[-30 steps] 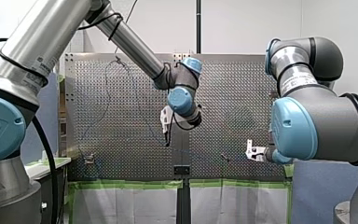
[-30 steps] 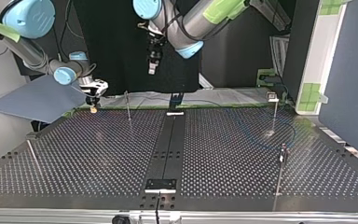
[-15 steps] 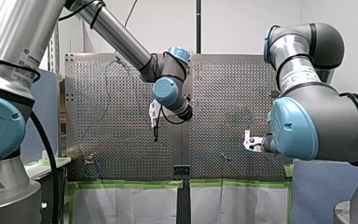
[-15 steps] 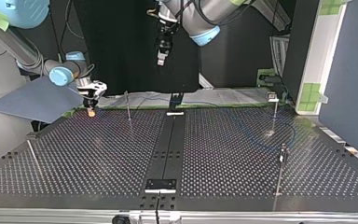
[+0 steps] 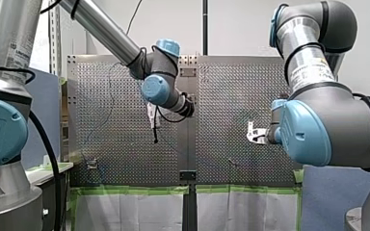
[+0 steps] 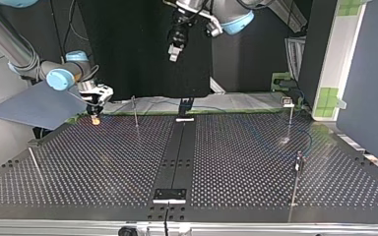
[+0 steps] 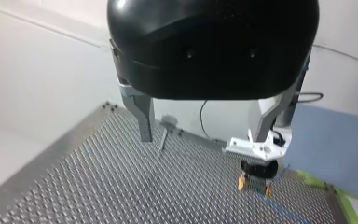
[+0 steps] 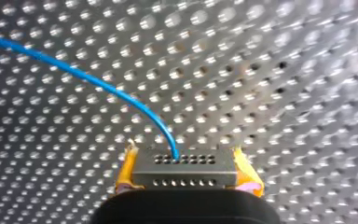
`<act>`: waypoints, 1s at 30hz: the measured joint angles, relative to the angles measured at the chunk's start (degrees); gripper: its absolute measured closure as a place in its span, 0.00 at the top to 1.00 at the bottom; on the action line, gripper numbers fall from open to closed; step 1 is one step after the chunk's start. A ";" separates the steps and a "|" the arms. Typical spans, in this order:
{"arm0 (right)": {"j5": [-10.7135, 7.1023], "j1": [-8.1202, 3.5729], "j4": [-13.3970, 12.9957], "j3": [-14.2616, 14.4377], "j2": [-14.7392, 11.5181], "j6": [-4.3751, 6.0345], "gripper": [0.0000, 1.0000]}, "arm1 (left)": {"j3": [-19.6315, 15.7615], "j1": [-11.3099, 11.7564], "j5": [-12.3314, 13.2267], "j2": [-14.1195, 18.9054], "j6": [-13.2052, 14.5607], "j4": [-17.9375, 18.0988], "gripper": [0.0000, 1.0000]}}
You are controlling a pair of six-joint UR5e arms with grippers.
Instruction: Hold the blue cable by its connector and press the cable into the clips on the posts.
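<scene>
My right gripper (image 8: 184, 176) is shut on a dark grey connector (image 8: 184, 164), its yellow pads (image 8: 127, 173) on either side. The blue cable (image 8: 98, 84) leaves the connector and curves off over the perforated table (image 8: 270, 93). In the top view this gripper (image 6: 96, 118) hangs low over the table's far left corner, beside a thin post (image 6: 134, 110). My left gripper (image 7: 203, 137) is open and holds nothing; it hovers high above the table (image 6: 174, 51). The left wrist view shows my right gripper (image 7: 254, 179) ahead of it, with the cable (image 7: 279, 211) trailing away.
More thin posts stand at the top view's right (image 6: 290, 115) (image 6: 298, 167) and near left (image 6: 34, 164). A dark strip (image 6: 177, 152) runs down the table's middle. Green tape (image 5: 125, 191) lines the table's edge in the front view.
My left arm has swung to the front view's left and climbed higher above the table, still open. My right gripper has lifted a little with the connector.
</scene>
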 joint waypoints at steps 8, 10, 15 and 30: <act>0.04 0.08 0.16 0.16 -0.86 -0.01 0.00 | -1.28 0.01 1.24 1.27 0.05 1.27 1.00; 0.04 0.09 0.16 0.17 -0.87 -0.02 0.00 | -1.30 0.01 1.27 1.29 0.05 1.30 1.00; 0.05 0.09 0.16 0.17 -0.88 -0.02 0.00 | -1.31 0.01 1.29 1.31 0.05 1.32 1.00; 0.05 0.08 0.16 0.17 -0.89 -0.02 0.00 | -1.32 0.01 1.29 1.32 0.05 1.32 1.00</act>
